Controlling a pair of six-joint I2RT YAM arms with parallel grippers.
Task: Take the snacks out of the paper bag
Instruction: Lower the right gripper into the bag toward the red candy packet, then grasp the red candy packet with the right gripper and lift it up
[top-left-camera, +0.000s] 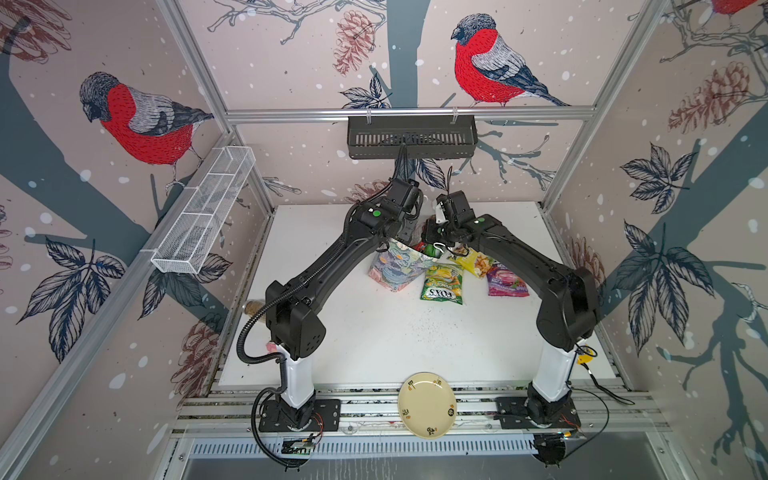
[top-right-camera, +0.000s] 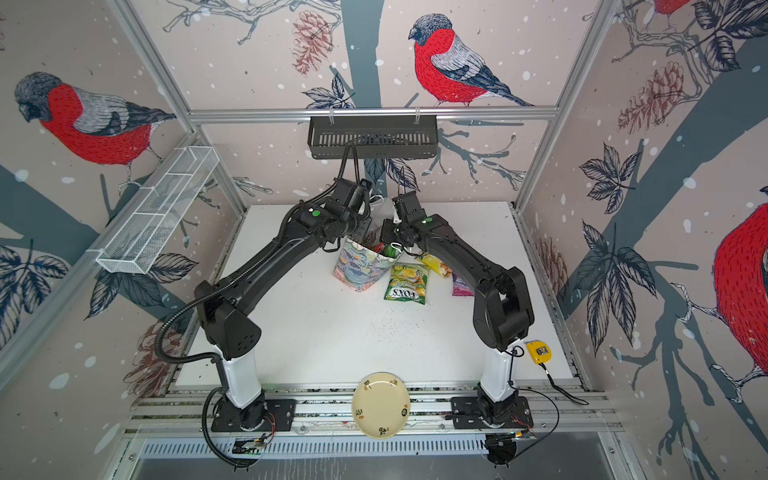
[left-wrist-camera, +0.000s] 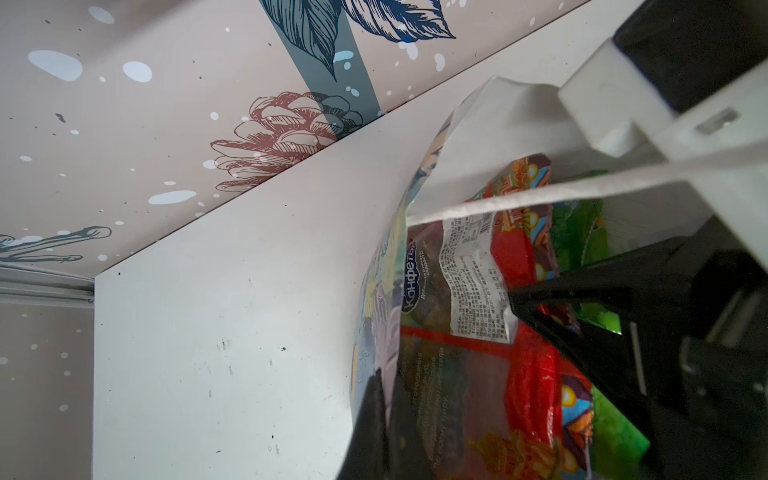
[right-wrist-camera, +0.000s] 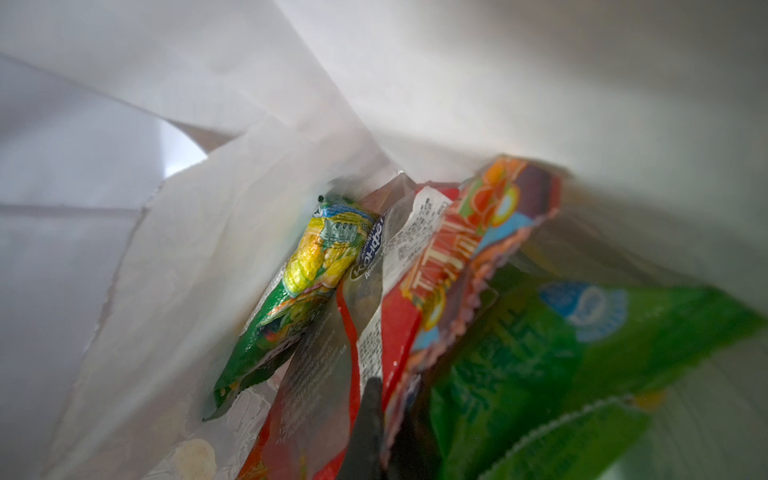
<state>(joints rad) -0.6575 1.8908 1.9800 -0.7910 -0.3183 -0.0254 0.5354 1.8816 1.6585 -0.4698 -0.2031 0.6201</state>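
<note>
Lifting straight up should free the red packet (right-wrist-camera: 436, 266) that the right gripper (right-wrist-camera: 386, 432) seems closed on, while the left gripper (left-wrist-camera: 384, 415), clamped on the rim of the bag (top-left-camera: 395, 266), steadies it.

Floral paper bag (top-left-camera: 395, 266) stands (snacks (right-wrist-camera: 419, 299) inside, three beside).

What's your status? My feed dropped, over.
Left gripper shut on paper bag rim. Right gripper inside bag, shut on red packet. Out already: FOX'S packet, yellow packet, purple packet. Green packet beside it, may drag.
</note>
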